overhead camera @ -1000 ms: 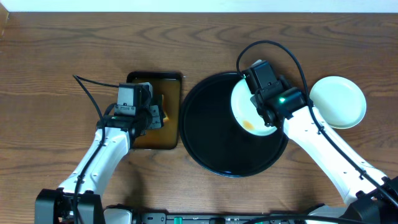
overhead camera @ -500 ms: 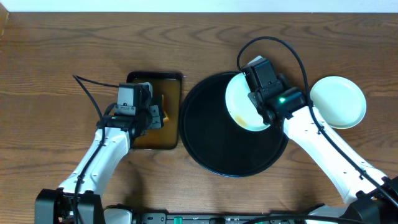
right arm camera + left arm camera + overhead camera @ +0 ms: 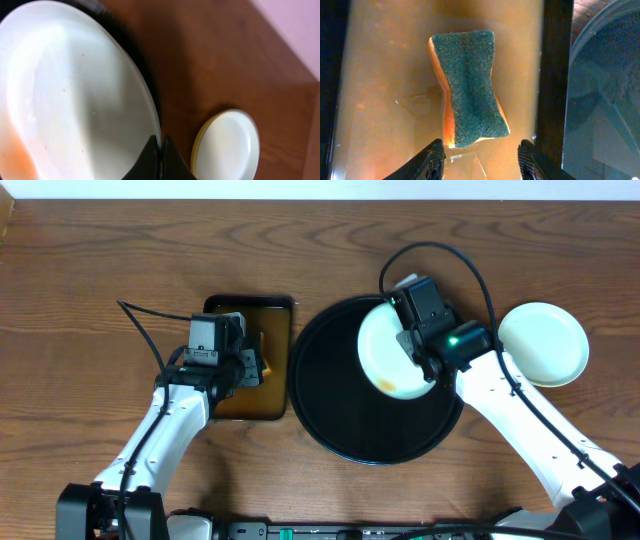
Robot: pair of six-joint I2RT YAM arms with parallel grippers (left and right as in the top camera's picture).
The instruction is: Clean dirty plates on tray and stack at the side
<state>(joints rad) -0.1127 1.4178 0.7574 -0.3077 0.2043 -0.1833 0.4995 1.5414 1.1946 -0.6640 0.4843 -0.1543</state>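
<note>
Table (image 3: 100, 260) carries the round black tray (image 3: 330, 410) at centre frame. Over the tray's upper right I hold the dirty plate (image 3: 385, 355) tilted, white with an orange smear at its lower edge. A clean plate (image 3: 545, 345) sits far right. I judge this the presenting step. Next, the sponge (image 3: 470, 90) in the brown basin (image 3: 270, 315) at left needs pinching and carrying over. My left claw (image 3: 480, 160) is spread above it; my right claw (image 3: 160, 145) pinches the dirty plate's rim.

A robot lab: wooden table (image 3: 90, 270), two cabled robot arms (image 3: 520, 410)
</note>
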